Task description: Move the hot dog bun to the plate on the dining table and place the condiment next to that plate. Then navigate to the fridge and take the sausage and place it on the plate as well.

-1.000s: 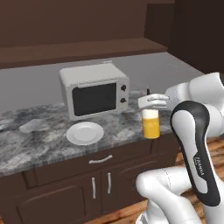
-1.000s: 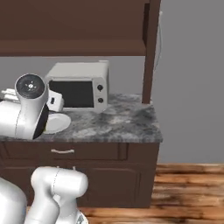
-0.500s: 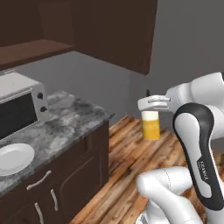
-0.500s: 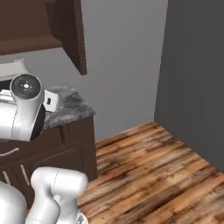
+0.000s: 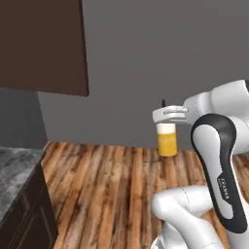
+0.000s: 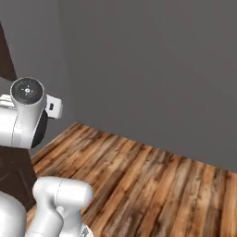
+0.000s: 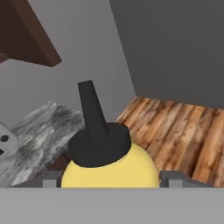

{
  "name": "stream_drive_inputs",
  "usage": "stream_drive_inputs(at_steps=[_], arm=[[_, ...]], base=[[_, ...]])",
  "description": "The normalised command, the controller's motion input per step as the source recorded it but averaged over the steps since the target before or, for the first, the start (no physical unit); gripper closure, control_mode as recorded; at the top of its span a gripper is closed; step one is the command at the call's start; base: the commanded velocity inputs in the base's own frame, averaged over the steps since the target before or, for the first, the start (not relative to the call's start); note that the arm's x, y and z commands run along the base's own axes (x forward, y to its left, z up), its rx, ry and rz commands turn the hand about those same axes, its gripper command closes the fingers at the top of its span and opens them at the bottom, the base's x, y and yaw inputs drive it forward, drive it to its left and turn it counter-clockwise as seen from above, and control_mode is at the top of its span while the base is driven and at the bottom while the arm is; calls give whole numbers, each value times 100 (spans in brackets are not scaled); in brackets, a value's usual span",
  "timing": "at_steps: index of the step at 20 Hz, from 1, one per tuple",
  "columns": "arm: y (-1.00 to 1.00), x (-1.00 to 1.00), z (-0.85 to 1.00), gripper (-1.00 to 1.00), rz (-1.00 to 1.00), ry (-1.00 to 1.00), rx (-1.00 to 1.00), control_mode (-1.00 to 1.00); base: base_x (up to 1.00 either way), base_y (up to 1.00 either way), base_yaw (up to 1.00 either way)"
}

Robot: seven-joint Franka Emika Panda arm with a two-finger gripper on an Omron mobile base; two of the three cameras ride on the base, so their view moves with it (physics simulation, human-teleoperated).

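The condiment, a slim yellow squeeze bottle with a white band, hangs upright in the air above the wooden floor. My gripper is shut on its upper part, and the dark nozzle pokes up past the white hand. In the hand view the condiment's yellow shoulder and black pointed cap sit between my two fingertips, close to the camera.
Wooden plank floor spreads ahead to a grey wall. A dark upper cabinet hangs at the upper left, and a marbled counter corner on dark drawers sits at the lower left. The right base view shows floor and a wall corner.
The whole scene has swung as the base turned: the microwave, white plate and counter slid out to the left, and open floor and wall came in. The bottle stays held in the gripper.
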Motion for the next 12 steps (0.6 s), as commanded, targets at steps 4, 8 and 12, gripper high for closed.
stream_drive_inputs(at_steps=[4, 8, 12], arm=[[0, 0, 0, 100, 0, 0, 0, 100], [0, 0, 0, 100, 0, 0, 0, 100], [0, 0, 0, 100, 0, 0, 0, 100]], base=[[30, -42, -79], [98, -3, -57], [100, 1, -54]])
